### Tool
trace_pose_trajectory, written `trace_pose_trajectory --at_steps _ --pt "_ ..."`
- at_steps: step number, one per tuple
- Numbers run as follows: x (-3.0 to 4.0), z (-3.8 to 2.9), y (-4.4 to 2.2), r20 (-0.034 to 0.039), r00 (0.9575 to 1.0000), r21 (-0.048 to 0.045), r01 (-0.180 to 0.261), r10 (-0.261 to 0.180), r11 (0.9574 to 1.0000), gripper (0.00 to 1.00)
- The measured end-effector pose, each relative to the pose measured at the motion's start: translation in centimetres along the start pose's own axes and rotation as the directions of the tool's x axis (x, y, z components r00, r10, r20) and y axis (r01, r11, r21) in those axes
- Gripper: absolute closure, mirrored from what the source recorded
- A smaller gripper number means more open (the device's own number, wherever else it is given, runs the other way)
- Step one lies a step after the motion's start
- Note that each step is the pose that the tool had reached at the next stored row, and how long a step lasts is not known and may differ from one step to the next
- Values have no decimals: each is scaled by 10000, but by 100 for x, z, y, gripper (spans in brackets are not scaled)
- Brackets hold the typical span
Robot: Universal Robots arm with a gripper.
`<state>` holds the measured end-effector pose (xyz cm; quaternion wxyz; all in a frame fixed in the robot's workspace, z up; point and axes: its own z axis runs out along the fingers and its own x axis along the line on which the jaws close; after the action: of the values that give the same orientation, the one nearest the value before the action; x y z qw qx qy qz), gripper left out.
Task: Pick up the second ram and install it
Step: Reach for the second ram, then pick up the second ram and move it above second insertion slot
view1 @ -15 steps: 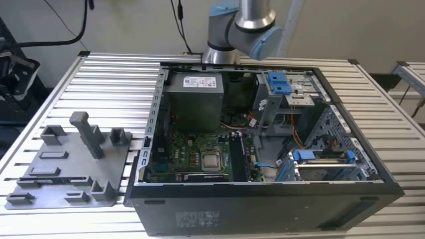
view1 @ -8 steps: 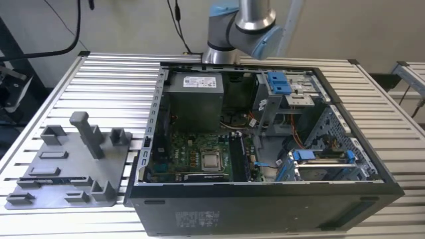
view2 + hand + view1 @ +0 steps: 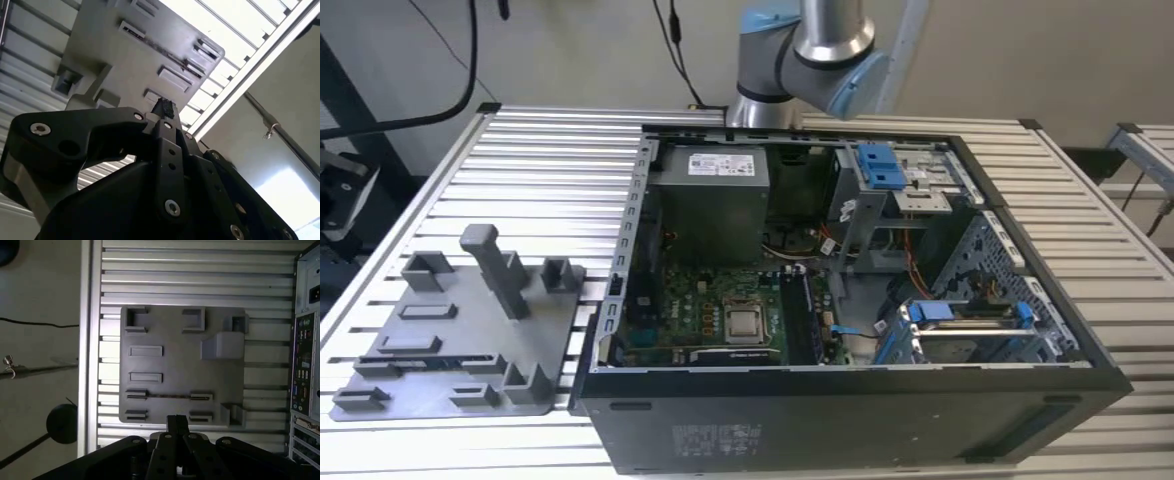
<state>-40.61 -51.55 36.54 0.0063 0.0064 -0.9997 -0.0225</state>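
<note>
The slatted aluminium worktop [image 3: 520, 170] carries everything. On it, just beside the grey tray [image 3: 460, 335] on the exterior view's right, stands the open black computer case [image 3: 854, 405], with its motherboard [image 3: 707, 300] facing up. The robot arm [image 3: 814, 45] rises on the far side of the case, well apart from the tray in that view. The tray itself is a flat grey plate with raised blocks, a tall upright post [image 3: 496, 270] and pairs of small slotted holders. In the first wrist view the end effector [image 3: 177, 420] hangs over the tray, clear of it, its tip showing at the tray edge near the holder pairs; its fingers are narrow, drawn together with nothing between them. The second ram [image 3: 167, 396] rests in the tray, a thin dark strip spanning two slotted holders, one at each end; it is apart from the end effector and untouched.
</note>
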Motion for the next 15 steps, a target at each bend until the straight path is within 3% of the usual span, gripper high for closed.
trace_pose_trajectory --at_steps 15 --pt "0 0 0 0 10000 -1 11 -11 10000 89"
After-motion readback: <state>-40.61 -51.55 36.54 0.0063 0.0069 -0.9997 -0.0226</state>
